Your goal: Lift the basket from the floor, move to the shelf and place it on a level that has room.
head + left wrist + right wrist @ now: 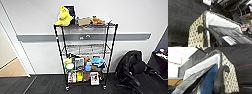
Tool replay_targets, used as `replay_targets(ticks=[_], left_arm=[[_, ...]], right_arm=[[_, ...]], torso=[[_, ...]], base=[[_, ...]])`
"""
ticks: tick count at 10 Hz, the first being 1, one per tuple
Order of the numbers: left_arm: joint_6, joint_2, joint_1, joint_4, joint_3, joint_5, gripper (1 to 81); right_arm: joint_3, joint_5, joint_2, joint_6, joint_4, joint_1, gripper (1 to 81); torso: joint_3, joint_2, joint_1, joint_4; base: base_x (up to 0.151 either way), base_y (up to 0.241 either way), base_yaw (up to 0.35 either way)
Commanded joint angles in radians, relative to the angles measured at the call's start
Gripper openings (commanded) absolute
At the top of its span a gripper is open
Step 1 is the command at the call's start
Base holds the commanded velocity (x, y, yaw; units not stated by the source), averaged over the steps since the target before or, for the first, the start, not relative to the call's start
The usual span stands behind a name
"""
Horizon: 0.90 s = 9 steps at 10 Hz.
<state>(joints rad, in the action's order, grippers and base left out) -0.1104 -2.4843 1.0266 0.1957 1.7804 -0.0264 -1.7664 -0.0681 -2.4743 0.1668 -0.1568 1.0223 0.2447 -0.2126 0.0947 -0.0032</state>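
Basket [196, 36] up off the dark carpet, gripped at both ends: left gripper [200, 28] hooked over the woven wall at lower middle of its frame, right gripper [223, 68] clamped over the opposite rim, centre right. Carry step done or nearly so, judging by shelf [85, 53] standing centre frame in head view. Next call: raise and align with bare second level [86, 49], just above cluttered tiers.

The left gripper [200, 29] has a dark, curved, smooth finger [211, 32] like a bent hook. The right gripper [224, 69] has a dark grey curved finger [218, 79] with a rounded tip.
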Motion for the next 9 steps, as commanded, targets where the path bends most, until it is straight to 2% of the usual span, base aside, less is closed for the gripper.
replay_targets(ticks=[1,9], left_arm=[[0.002,0.036,-0.104,-0.013,-0.065,0.022,1.0],[0.002,0.050,-0.104,-0.013,-0.085,0.020,1.0]], right_arm=[[0.045,-0.015,0.019,0.010,-0.023,-0.110,1.0],[0.029,-0.015,0.008,0.011,-0.024,-0.103,1.0]], torso=[[0.000,0.000,0.000,0.000],[0.000,0.000,0.000,0.000]], base=[[0.092,0.000,0.000],[0.096,0.000,0.000]])
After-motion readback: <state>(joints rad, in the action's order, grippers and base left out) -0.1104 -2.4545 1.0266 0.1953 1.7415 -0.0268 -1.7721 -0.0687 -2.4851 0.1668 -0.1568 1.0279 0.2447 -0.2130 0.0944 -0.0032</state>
